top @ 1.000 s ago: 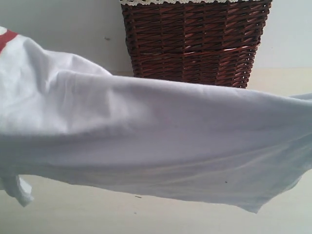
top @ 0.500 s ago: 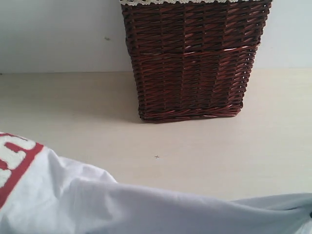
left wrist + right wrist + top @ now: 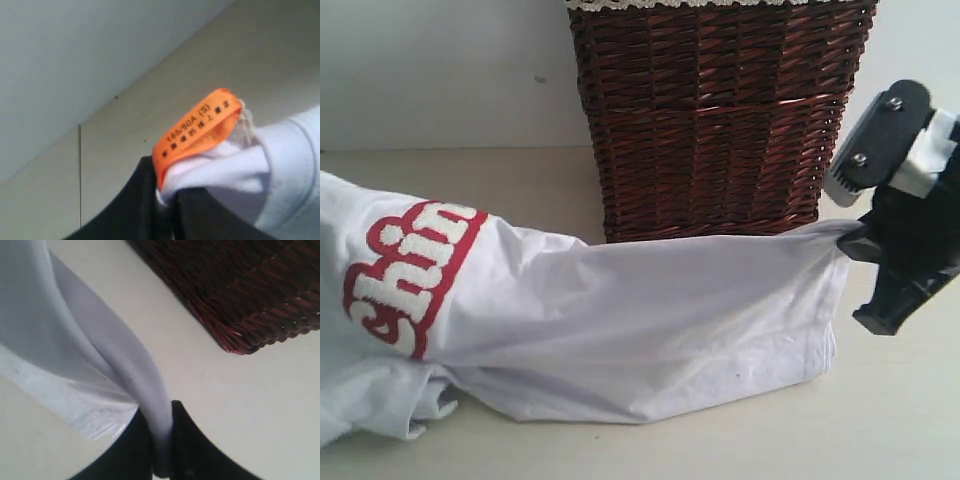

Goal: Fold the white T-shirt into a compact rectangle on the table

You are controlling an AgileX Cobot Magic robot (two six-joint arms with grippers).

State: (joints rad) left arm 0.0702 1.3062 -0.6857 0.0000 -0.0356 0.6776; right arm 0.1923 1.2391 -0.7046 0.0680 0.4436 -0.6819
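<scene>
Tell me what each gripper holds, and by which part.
Both hold the white T-shirt: left gripper pinches the fabric beside its orange tag, right gripper pinches a bunched edge.

My left gripper is clamped on a bunched fold of the white T-shirt. Its orange tag loops up just above the pinch, printed side showing, characters large enough to read. The pale table lies behind, with a grey wall beyond.
</scene>
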